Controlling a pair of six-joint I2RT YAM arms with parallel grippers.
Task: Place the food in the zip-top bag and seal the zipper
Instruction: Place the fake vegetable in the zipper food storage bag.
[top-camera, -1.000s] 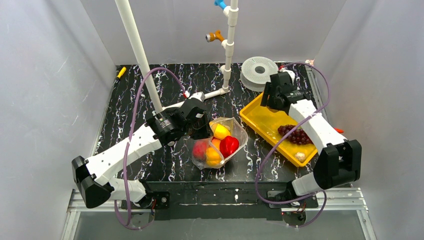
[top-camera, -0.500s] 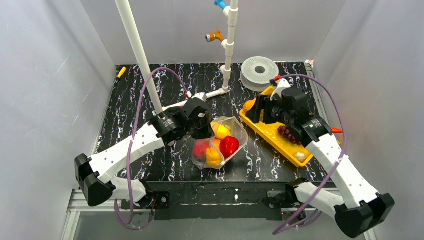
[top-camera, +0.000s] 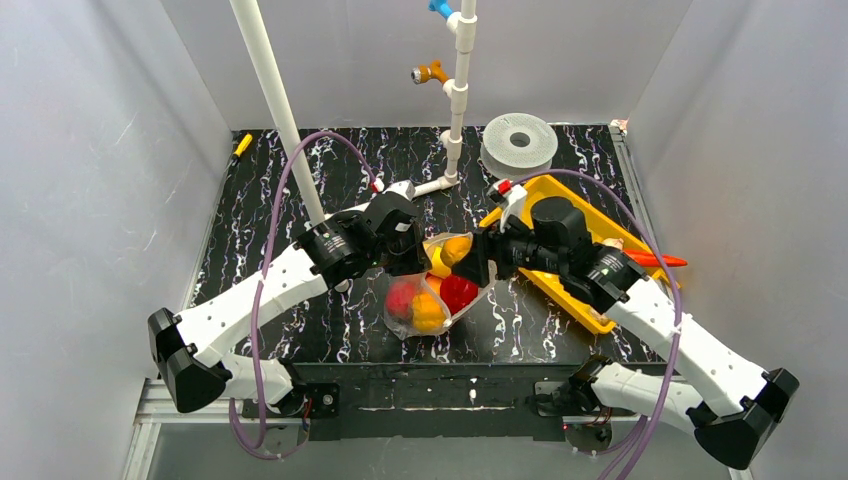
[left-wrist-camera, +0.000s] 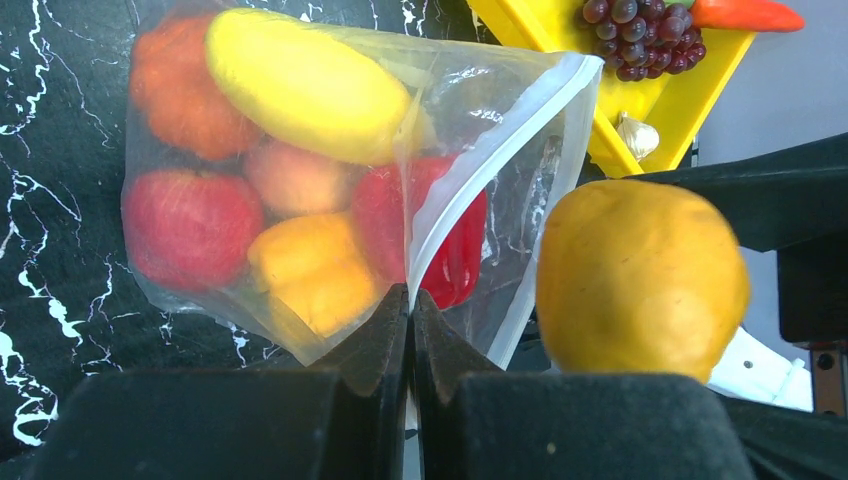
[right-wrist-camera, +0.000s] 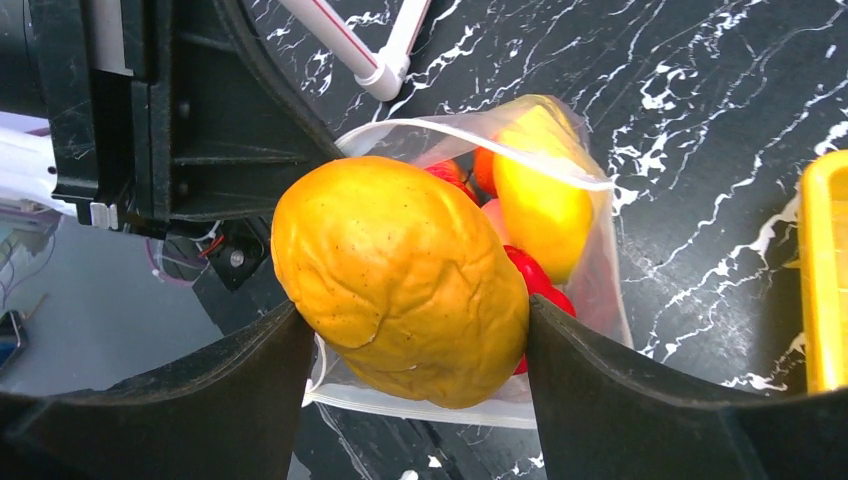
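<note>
Left gripper (left-wrist-camera: 410, 297), clamped on clear plastic bag (left-wrist-camera: 525, 140), props its mouth open; right gripper (right-wrist-camera: 410, 318), from three o'clock, hugs glossy orange toy fruit (right-wrist-camera: 400, 265)

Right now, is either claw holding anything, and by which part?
The right gripper clamps the orange fruit by its two sides. The left gripper pinches the bag at its whitish mouth strip.

Leaning up from the black marbled table (top-camera: 235, 215), a long white pipe (top-camera: 275, 100). Standing upright at the back, a jointed white pipe stand (top-camera: 459, 95), carrying a blue fitting (top-camera: 440, 8) and an orange fitting (top-camera: 430, 72). Lying just right of it, a white spool (top-camera: 518, 145). Resting near that, at an angle, a yellow tray (top-camera: 588, 200). Sitting at the far left corner, a small yellow item (top-camera: 243, 143).
</note>
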